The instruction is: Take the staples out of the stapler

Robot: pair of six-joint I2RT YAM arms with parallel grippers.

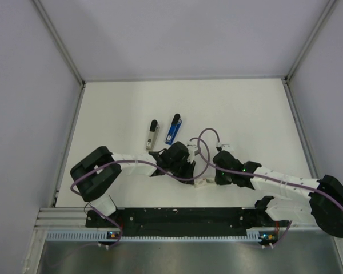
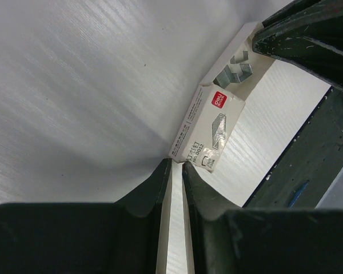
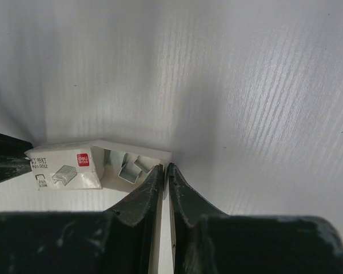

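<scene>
The blue stapler (image 1: 172,129) lies on the white table, beyond both grippers and touched by neither. A small white staple box (image 2: 208,128) sits between the grippers, with its inner tray slid out and loose staple strips (image 2: 234,71) in it. My left gripper (image 2: 176,164) is pinched on the near end of the box's sleeve. My right gripper (image 3: 164,166) is pinched on the corner wall of the open tray (image 3: 138,149), with the staples (image 3: 126,168) just left of its fingertips. In the top view the grippers (image 1: 188,167) (image 1: 210,177) are at either end of the box (image 1: 200,182).
A slim silver-white piece with a dark end (image 1: 153,135) lies just left of the stapler. Grey walls enclose the table (image 1: 246,114) on the left, back and right. Purple cables (image 1: 208,137) loop above the wrists.
</scene>
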